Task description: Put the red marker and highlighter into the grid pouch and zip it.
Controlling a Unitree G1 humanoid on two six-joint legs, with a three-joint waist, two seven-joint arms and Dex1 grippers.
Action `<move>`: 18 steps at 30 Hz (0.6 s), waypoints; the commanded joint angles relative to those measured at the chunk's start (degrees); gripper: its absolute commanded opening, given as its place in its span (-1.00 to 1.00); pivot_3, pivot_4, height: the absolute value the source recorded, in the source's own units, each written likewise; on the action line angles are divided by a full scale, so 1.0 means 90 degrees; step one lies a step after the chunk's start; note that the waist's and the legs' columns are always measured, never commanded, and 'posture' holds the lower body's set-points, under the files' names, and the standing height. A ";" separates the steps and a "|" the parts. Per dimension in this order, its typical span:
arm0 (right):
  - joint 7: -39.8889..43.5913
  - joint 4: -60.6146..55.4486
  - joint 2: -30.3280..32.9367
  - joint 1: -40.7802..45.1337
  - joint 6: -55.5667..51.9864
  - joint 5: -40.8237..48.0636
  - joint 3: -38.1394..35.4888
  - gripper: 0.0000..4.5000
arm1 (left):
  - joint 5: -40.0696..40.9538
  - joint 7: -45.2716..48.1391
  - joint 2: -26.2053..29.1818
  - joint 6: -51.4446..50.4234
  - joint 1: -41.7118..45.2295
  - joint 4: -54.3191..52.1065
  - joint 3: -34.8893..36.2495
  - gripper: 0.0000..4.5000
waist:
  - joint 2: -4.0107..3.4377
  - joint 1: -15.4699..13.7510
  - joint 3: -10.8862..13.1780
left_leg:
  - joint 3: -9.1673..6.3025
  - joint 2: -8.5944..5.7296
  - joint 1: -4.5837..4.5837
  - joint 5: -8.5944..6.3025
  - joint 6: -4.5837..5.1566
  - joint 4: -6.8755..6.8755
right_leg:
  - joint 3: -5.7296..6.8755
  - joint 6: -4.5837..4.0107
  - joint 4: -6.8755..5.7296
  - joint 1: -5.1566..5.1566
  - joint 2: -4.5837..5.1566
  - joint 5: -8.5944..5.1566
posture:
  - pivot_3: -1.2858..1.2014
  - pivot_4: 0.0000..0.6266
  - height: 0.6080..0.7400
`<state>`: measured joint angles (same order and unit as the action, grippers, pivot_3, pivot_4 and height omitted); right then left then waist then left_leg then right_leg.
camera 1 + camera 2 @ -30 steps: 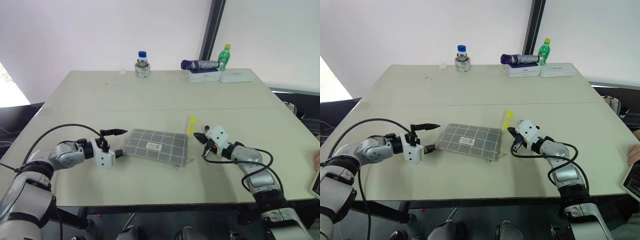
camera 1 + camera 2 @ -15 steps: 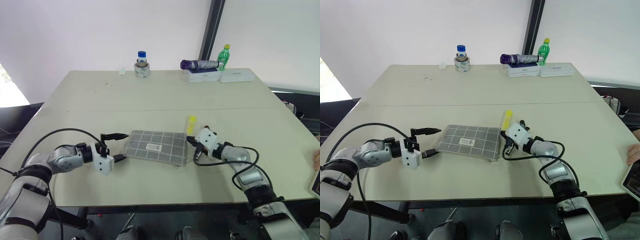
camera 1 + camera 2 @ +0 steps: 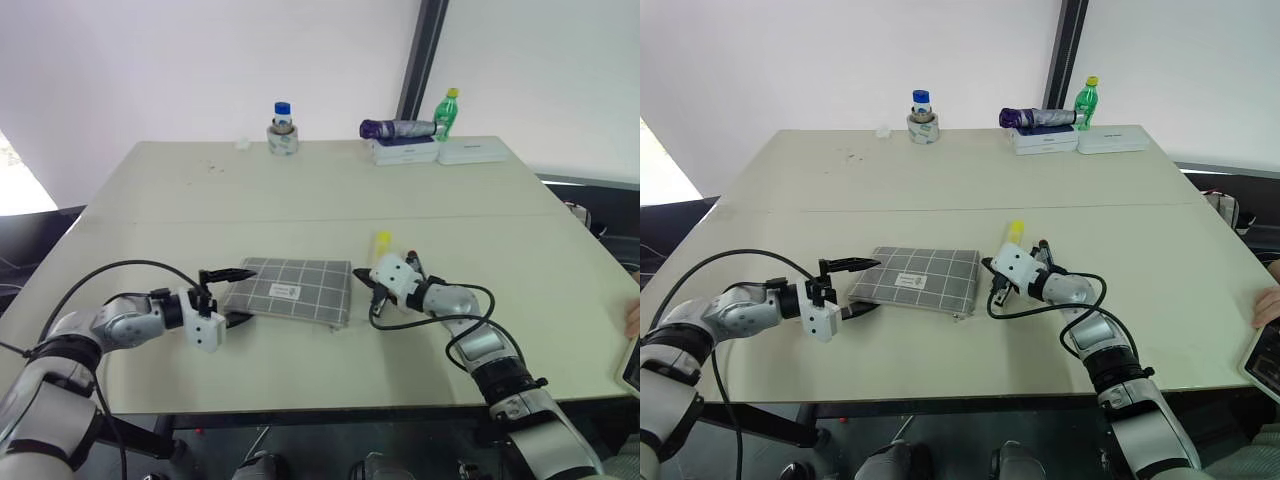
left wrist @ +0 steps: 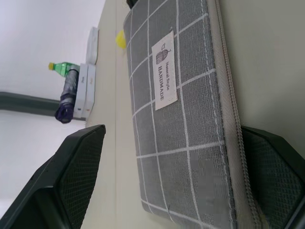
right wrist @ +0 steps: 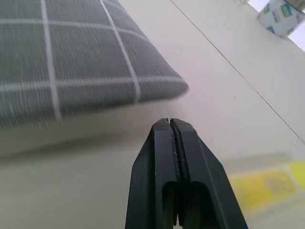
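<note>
Grid pouch, centre frame, looks soft, light; left gripper gaping astride its end, right gripper pinched empty.

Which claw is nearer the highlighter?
Right. The right claw, shut, sits right beside the highlighter, at the grid pouch's right end. The left claw, open, straddles the pouch's left end, a pouch length away.

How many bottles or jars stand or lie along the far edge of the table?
2. A small blue-capped jar stands far left of centre; a dark purple umbrella lies on a flat white box; a green plastic bottle with yellow cap stands beside it. More could be hidden behind them.
</note>
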<state>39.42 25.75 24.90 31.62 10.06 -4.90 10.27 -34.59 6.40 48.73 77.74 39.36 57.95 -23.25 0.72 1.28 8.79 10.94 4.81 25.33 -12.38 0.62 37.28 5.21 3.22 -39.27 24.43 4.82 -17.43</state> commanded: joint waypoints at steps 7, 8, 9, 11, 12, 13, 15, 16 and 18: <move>-0.0039 -0.0319 0.0123 -0.0147 -0.0011 0.0216 -0.0262 -0.99 | 0.5263 0.3403 0.0572 -0.1885 -0.1568 -0.1130 0.1115 1.00 | -0.0004 0.0132 0.0003 | -0.0003 0.0014 -0.0001 0.0008 -0.0013 -0.0004 | -0.0003 0.0000 -0.0006 0.0004 -0.0007 0.0000 | 0.03 -0.52 0.97; -0.0036 -0.0287 0.0115 -0.0114 -0.0007 0.0212 -0.0257 -0.99 | 0.5414 0.3545 0.0600 -0.1992 -0.1624 -0.1226 0.1286 1.00 | -0.0004 0.0120 0.0003 | -0.0005 0.0014 -0.0001 0.0008 -0.0013 -0.0001 | -0.0003 0.0000 -0.0008 0.0003 -0.0007 0.0000 | 0.03 -0.52 0.97; -0.0032 -0.0268 0.0111 -0.0093 -0.0003 0.0207 -0.0253 -0.99 | 0.5492 0.3675 0.0600 -0.2074 -0.1665 -0.1306 0.1424 1.00 | -0.0003 0.0111 0.0003 | -0.0008 0.0013 0.0000 0.0009 -0.0014 0.0000 | -0.0002 0.0000 -0.0008 0.0002 -0.0008 0.0000 | 0.03 -0.52 0.97; -0.0025 -0.0225 0.0095 -0.0053 0.0008 0.0208 -0.0246 -0.99 | 0.5516 0.3917 0.0582 -0.2202 -0.1699 -0.1323 0.1660 1.00 | -0.0003 0.0108 0.0003 | -0.0011 0.0009 -0.0001 0.0009 -0.0014 0.0004 | -0.0002 0.0000 -0.0010 -0.0002 -0.0008 0.0000 | 0.03 -0.52 0.97; -0.0019 -0.0204 0.0082 -0.0032 0.0019 0.0215 -0.0242 -0.99 | 0.5183 0.3844 0.0631 -0.2031 -0.1667 -0.1175 0.1713 1.00 | -0.0003 0.0111 0.0002 | -0.0011 0.0006 -0.0002 0.0008 -0.0014 0.0004 | -0.0002 0.0000 -0.0009 -0.0003 -0.0007 0.0000 | 0.03 -0.52 0.97; -0.0010 -0.0188 0.0068 -0.0012 0.0025 0.0227 -0.0241 -0.99 | 0.4848 0.3808 0.0680 -0.1832 -0.1635 -0.1031 0.1739 1.00 | -0.0003 0.0113 0.0002 | -0.0011 0.0005 -0.0002 0.0008 -0.0013 0.0004 | -0.0003 0.0000 -0.0009 -0.0004 -0.0007 0.0000 | 0.03 -0.52 0.97; -0.0009 -0.0180 0.0061 0.0004 0.0028 0.0233 -0.0244 -0.99 | 0.3824 0.3231 0.0803 -0.1513 -0.1454 -0.0725 0.1774 1.00 | -0.0003 0.0117 0.0002 | -0.0010 -0.0001 -0.0002 0.0008 -0.0013 0.0003 | -0.0002 0.0000 -0.0009 -0.0004 -0.0009 0.0000 | 0.03 -0.52 0.97; -0.0013 -0.0175 0.0049 0.0006 0.0013 0.0254 -0.0257 -0.99 | 0.3319 0.2939 0.0825 -0.1464 -0.1335 -0.0581 0.1721 1.00 | -0.0003 0.0120 0.0002 | -0.0011 -0.0005 -0.0002 0.0008 -0.0014 0.0003 | -0.0002 0.0000 -0.0009 -0.0002 -0.0012 0.0000 | 0.03 -0.52 0.97; -0.0016 -0.0173 0.0038 0.0008 0.0005 0.0257 -0.0258 -0.99 | 0.2166 0.2207 0.0877 -0.1336 -0.1118 -0.0414 0.1556 1.00 | -0.0002 0.0108 0.0002 | -0.0012 -0.0005 -0.0001 0.0008 -0.0014 0.0002 | -0.0002 0.0000 -0.0009 -0.0002 -0.0013 0.0000 | 0.03 -0.52 0.97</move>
<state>39.43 25.11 25.58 30.22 9.45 -3.51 8.96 -8.63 31.06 55.11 64.03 27.72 53.82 -9.51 0.70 2.25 8.81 10.84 4.77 25.33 -12.31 0.50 37.30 5.20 3.22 -39.35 24.43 4.71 -17.43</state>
